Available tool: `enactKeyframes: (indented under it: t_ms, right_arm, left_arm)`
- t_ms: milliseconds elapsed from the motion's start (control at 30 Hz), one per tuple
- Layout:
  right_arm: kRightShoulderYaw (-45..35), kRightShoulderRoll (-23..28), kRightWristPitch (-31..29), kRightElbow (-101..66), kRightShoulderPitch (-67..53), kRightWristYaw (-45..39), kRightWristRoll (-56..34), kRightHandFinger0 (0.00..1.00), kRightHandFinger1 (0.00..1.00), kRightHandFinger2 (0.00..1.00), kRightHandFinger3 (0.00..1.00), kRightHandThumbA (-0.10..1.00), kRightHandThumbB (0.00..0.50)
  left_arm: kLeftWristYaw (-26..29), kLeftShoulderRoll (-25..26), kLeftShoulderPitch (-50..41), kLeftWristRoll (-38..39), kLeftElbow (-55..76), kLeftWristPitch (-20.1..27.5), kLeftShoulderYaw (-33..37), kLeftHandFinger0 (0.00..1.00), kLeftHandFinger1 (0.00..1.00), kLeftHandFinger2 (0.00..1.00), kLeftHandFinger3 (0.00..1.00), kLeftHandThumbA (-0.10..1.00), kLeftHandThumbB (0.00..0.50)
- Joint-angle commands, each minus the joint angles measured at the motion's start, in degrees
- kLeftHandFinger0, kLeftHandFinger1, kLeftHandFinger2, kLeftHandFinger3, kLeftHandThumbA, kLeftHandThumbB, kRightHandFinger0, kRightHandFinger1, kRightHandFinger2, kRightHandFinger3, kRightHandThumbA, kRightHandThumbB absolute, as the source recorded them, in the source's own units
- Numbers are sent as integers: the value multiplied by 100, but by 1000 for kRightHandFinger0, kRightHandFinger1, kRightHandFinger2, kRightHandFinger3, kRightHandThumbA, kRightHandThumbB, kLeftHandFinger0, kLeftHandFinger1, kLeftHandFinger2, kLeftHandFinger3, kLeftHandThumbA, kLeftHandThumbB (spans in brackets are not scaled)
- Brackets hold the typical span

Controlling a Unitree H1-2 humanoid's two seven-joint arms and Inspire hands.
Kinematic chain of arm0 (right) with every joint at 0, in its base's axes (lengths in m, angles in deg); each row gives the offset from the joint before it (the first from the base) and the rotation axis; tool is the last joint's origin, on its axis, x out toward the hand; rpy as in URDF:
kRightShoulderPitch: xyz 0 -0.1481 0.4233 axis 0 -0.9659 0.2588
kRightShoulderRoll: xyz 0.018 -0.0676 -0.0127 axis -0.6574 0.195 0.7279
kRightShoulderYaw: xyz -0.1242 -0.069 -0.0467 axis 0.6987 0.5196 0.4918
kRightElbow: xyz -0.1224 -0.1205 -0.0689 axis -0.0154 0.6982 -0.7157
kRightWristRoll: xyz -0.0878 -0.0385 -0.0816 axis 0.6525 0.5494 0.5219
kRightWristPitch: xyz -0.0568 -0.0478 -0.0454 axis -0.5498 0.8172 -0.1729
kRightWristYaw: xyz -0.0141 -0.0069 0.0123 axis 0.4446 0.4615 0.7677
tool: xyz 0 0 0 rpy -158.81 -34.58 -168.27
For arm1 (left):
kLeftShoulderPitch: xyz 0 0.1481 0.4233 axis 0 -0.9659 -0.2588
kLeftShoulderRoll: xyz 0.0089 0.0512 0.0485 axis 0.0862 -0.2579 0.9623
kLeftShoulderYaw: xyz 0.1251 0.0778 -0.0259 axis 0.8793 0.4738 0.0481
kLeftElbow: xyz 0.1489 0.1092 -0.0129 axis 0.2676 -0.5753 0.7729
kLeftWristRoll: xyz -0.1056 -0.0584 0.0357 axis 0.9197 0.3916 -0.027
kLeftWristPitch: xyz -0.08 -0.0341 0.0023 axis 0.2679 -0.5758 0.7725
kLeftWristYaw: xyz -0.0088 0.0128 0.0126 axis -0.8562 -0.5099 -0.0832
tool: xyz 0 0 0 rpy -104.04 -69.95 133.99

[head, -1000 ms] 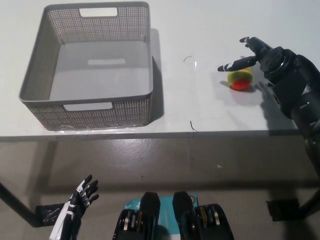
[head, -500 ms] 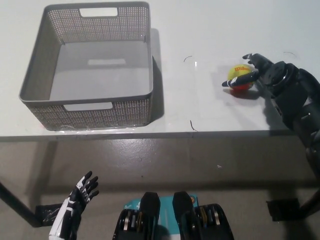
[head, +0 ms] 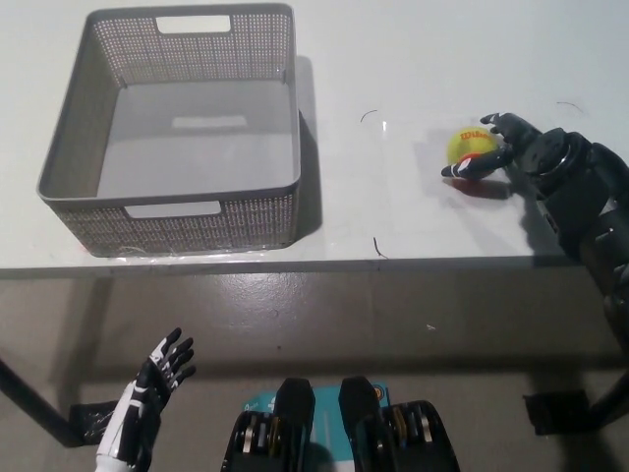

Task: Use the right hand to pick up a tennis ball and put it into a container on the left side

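Change: right hand [head: 511, 147] had lowered around the tennis ball [head: 469, 147] since the earlier frame.
Left hand [head: 147, 393]: idle below the table [head: 393, 211] edge, fingers spread, empty.
Right-hand fingers: curled partway round the ball, grip not closed.
Ball: on table's right; light, springy, liable to roll; grasp across its middle.
Basket [head: 177, 128]: far left, well apart.

Only readable text: red brand lettering on the tennis ball [head: 470, 148], on its yellow-green upper part. Looks like "Wilson", small and partly blurred, so not fully certain. Nothing legible on the grey basket [head: 177, 211] or the white surface [head: 413, 59].
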Motion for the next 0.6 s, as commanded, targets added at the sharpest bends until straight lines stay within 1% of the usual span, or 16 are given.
enactKeyframes:
  t_ms: [0, 67, 133, 167, 200, 233, 267, 300, 333, 367, 400, 433, 467, 500, 533, 567]
  right_arm:
    - [-52, 74, -228, 8, 242, 24, -162, 1000, 1000, 1000, 1000, 912, 399]
    - [-32, 82, -282, 3, 244, 45, -155, 1000, 1000, 1000, 1000, 910, 394]
    - [-41, 79, -383, 0, 235, 96, -178, 1000, 1000, 1000, 1000, 885, 389]
    - [25, 76, -419, 6, 234, 159, -117, 1000, 1000, 1000, 1000, 898, 400]
    - [56, 70, -436, 10, 236, 280, -84, 1000, 1000, 1000, 1000, 890, 422]
    - [39, 58, -482, 8, 222, 417, -97, 1000, 1000, 1000, 1000, 844, 417]
    - [7, 43, -499, 9, 213, 549, -123, 1000, 1000, 1000, 1000, 750, 394]
    - [-29, 28, -498, 12, 208, 668, -153, 1000, 1000, 1000, 1000, 719, 379]
    - [-110, 10, -562, 7, 185, 845, -222, 936, 974, 967, 923, 457, 295]
    - [-268, -12, -689, 2, 137, 1139, -360, 696, 739, 687, 478, 170, 265]
    - [-314, -30, -801, -1, 99, 1310, -388, 347, 422, 432, 306, -35, 236]
    - [-341, -42, -911, 2, 64, 1418, -391, 97, 203, 252, 203, -97, 197]
    - [-350, -39, -943, 6, 74, 1440, -394, 24, 187, 268, 228, -99, 190]
    - [-383, -55, -973, 10, 61, 1480, -414, 1, 160, 321, 355, -100, 167]
    - [-446, -74, -959, 14, 54, 1517, -464, 0, 262, 486, 571, -100, 152]
    - [-499, -81, -975, 23, 46, 1546, -504, 33, 377, 638, 767, -100, 143]
  left_arm:
    - [-62, 85, 110, 105, 4, 202, -22, 1000, 1000, 1000, 1000, 1000, 249]
    - [-45, 93, 133, 73, -6, 186, -20, 1000, 1000, 1000, 1000, 1000, 246]
    - [-51, 90, 130, 104, 21, 131, -25, 1000, 1000, 1000, 1000, 1000, 242]
    - [-53, 93, 136, 101, 11, 150, -25, 1000, 1000, 1000, 1000, 1000, 238]
    - [-56, 97, 153, 98, 7, 168, -23, 1000, 1000, 1000, 1000, 1000, 236]
    - [-53, 98, 157, 97, 4, 180, -25, 1000, 1000, 1000, 1000, 1000, 230]
    - [-53, 101, 164, 101, 5, 181, -28, 1000, 1000, 1000, 1000, 1000, 229]
    - [-55, 105, 174, 108, 7, 178, -31, 1000, 1000, 1000, 1000, 1000, 229]
    - [-60, 101, 178, 127, 1, 186, -35, 1000, 1000, 1000, 1000, 1000, 227]
    - [-58, 104, 178, 114, 14, 176, -26, 1000, 1000, 1000, 1000, 1000, 227]
    - [-39, 113, 172, 72, 36, 155, -19, 1000, 1000, 1000, 1000, 1000, 235]
    - [-20, 118, 167, 41, 54, 141, -17, 1000, 1000, 1000, 1000, 1000, 237]
    - [-12, 123, 195, 34, 54, 131, -19, 1000, 1000, 1000, 1000, 1000, 237]
    - [-27, 132, 215, 53, 21, 158, -23, 1000, 1000, 1000, 1000, 1000, 237]
    - [-33, 134, 217, 64, 6, 176, -25, 1000, 1000, 1000, 1000, 1000, 237]
    - [-31, 144, 231, 58, 22, 160, -24, 1000, 1000, 1000, 1000, 1000, 238]
